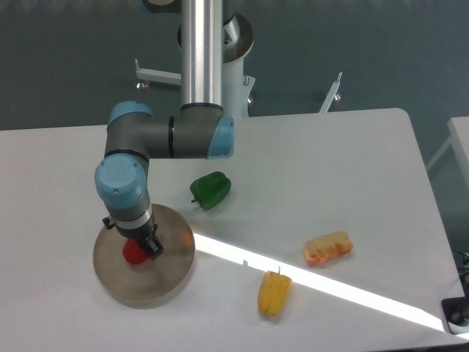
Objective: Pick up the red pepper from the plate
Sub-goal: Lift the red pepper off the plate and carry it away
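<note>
The red pepper lies near the middle of the round tan plate at the table's front left. My gripper points straight down over it, and its dark fingers are closed in against the pepper's sides. The wrist hides the pepper's upper part. I cannot tell whether the pepper rests on the plate or hangs just above it.
A green pepper lies just behind the plate to the right. A yellow pepper sits near the front edge, and an orange-yellow piece of food lies to its right. The arm's base column stands at the back.
</note>
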You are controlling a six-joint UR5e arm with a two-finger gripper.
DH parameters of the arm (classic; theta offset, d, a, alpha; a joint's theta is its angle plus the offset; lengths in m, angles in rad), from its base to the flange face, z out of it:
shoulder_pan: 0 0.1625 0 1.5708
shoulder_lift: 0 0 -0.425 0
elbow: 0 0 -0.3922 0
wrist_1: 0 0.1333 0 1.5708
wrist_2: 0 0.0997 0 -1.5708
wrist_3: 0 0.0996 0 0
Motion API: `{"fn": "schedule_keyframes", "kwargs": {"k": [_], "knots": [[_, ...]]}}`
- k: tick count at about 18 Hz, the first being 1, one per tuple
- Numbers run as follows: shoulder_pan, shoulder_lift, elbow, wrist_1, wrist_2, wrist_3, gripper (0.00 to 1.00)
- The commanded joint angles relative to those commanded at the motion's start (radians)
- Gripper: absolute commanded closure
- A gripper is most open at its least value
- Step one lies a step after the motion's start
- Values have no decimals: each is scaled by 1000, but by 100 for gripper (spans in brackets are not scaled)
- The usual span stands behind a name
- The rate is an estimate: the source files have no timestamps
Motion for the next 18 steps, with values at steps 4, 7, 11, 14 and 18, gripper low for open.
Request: {"fn": "schedule_keyframes", "kwargs": {"k": [4,7,11,14,18], "knots": [[50,35,31,-31,2,78,42],[147,75,35,-69,2,174,42],[254,109,44,-97,2,300,42],[339,118,49,-94,2,388,43],[439,112,83,-98,0,529,42]]}}
